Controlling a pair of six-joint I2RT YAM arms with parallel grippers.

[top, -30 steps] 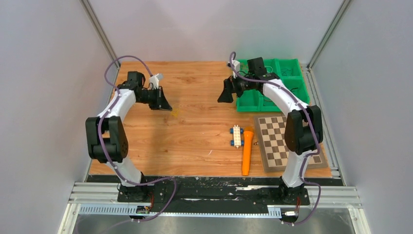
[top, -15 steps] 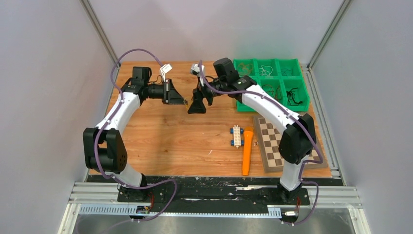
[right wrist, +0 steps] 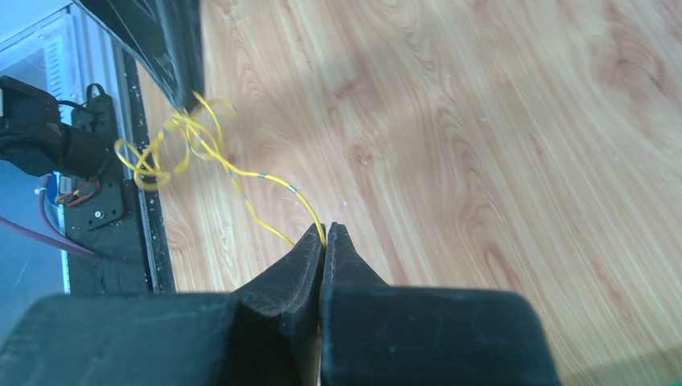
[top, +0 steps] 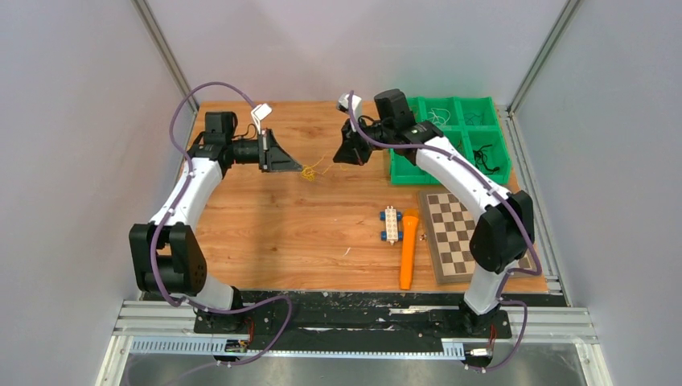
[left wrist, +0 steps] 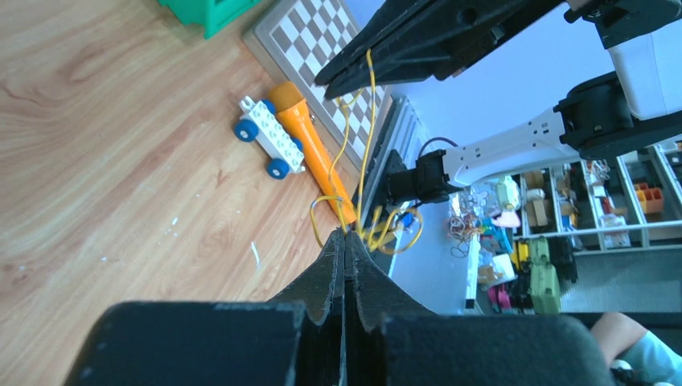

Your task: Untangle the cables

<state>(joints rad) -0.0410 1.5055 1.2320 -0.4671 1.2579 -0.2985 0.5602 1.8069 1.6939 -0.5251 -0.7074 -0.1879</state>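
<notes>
cables (top: 309, 172): a small clump of thin yellow wire, held off the wooden table (top: 265, 233), well left of the green compartment tray (top: 404, 172). left gripper (left wrist: 344, 241) is clamped on the looped clump, which bunches just past its tips. right gripper (right wrist: 324, 233) is pinched on a single strand, on the side nearer the tray. that strand runs between the two grippers with slight slack. judged step: drawing one wire out of the knot; tangle not yet freed. next move calls for a slow, straight separation, right gripper toward the tray, checking that the loops slip rather than cinch. other wire colours cannot be made out at the clump.
</notes>
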